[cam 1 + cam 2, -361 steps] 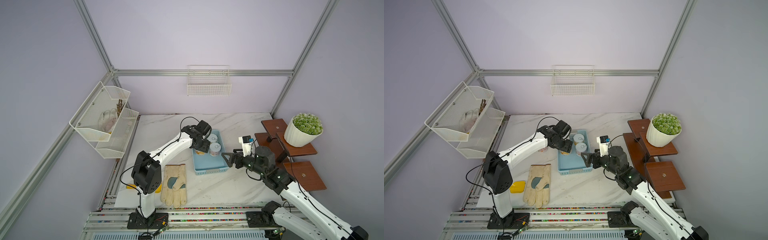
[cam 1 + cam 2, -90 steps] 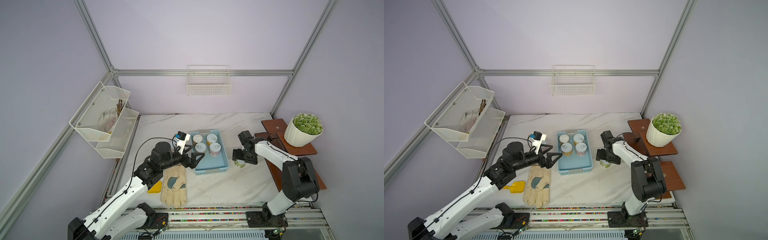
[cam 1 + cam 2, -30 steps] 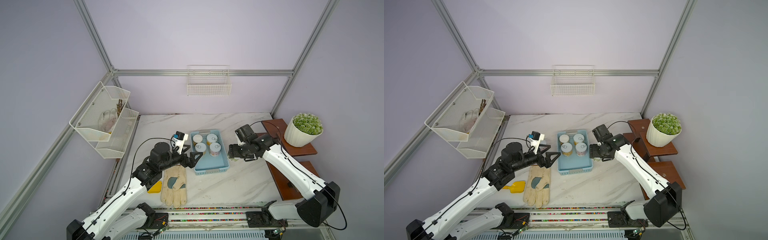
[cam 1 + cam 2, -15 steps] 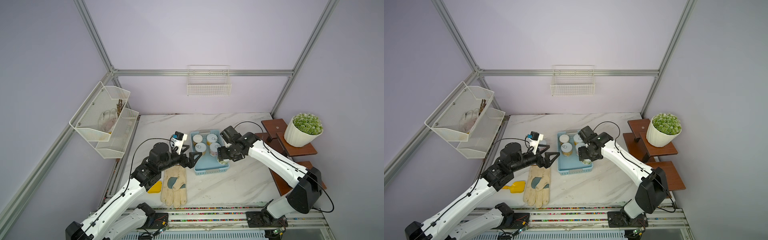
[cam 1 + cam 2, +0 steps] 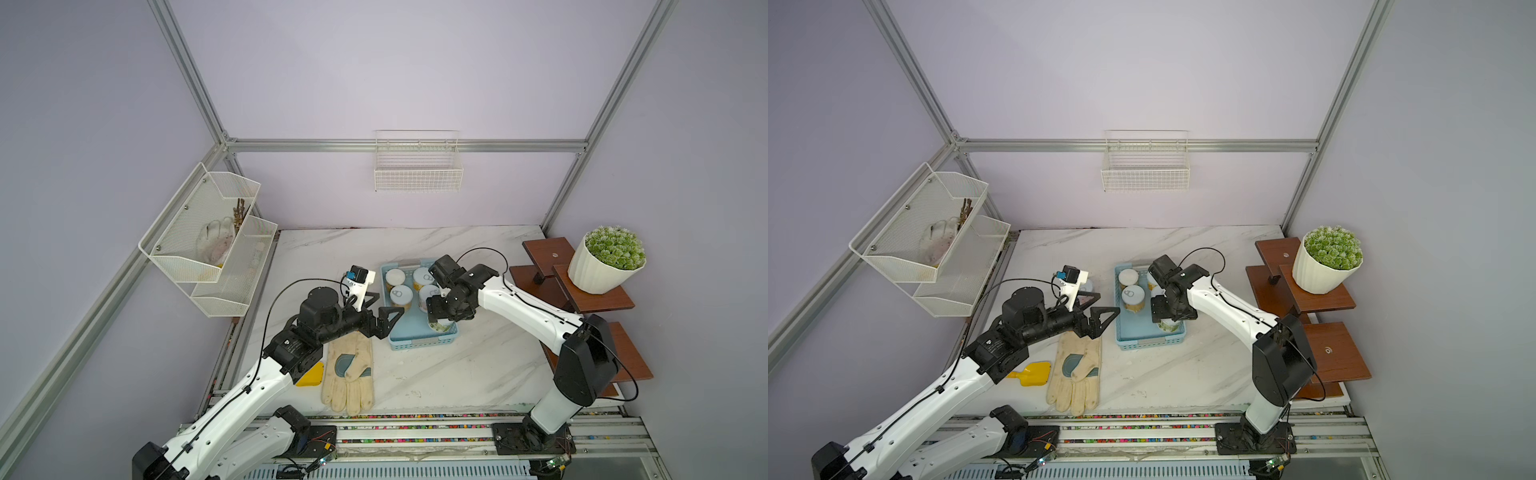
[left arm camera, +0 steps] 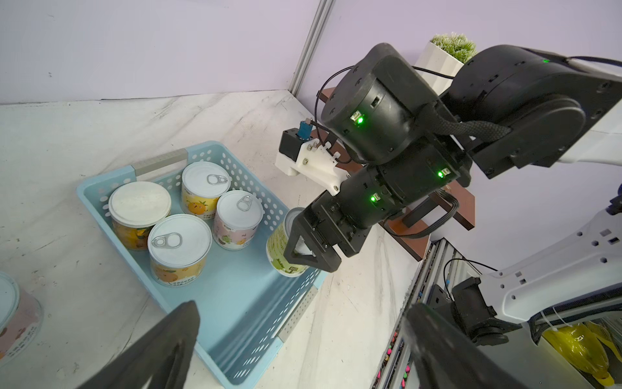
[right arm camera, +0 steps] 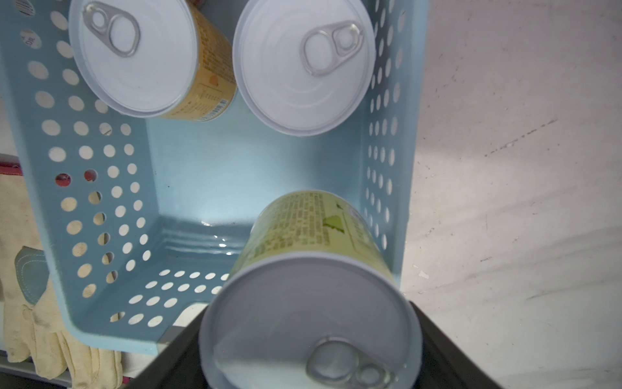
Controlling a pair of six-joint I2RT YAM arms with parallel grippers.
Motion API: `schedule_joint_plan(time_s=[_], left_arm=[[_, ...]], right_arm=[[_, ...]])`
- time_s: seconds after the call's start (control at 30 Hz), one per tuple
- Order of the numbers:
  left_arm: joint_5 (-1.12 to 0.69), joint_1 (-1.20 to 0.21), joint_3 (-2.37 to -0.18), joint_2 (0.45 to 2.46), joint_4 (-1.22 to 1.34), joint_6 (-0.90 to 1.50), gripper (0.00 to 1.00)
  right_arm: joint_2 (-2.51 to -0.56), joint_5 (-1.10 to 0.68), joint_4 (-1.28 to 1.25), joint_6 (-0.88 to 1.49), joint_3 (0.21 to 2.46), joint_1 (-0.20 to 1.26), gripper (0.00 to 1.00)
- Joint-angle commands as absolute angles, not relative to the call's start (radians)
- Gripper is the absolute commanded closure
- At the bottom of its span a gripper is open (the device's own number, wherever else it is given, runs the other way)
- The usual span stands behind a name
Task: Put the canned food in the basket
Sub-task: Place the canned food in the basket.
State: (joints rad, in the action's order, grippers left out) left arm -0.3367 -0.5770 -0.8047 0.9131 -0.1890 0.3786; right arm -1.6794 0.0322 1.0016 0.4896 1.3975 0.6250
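Gripping the green-labelled tin (image 7: 313, 222) across its body, the right claw (image 6: 296, 251) is closed partway around it and has it tipped, base low inside the basket (image 5: 419, 343), close against the side wall. Whether the base touches the floor is unclear. Just ahead of the claw stand four upright tins (image 6: 180, 237), filling the far end. Past the basket's opposite wall the left claw (image 5: 384, 306) hangs wide open, holding nothing. Farthest off, beside that claw, a pink tin (image 6: 13, 316) waits on the table (image 5: 457, 374). Placing looks nearly done: next, level the tin, seat it clear of its neighbours, then let go.
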Motion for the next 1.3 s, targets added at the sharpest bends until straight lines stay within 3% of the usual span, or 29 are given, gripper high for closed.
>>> schedule_joint_plan(time_s=[0.0, 0.97, 1.27], left_arm=[[-0.348, -0.572, -0.802, 0.888, -0.156, 0.371, 0.01], [-0.299, -0.572, -0.774, 0.855, -0.197, 0.366, 0.00], [-0.294, -0.572, -0.781, 0.857, -0.205, 0.362, 0.00]], right_arm=[[-1.684, 0.040, 0.954, 0.499, 1.411, 0.635, 0.65], [-1.846, 0.063, 0.945, 0.507, 1.467, 0.663, 0.64], [-1.882, 0.080, 0.937, 0.508, 1.461, 0.663, 0.60]])
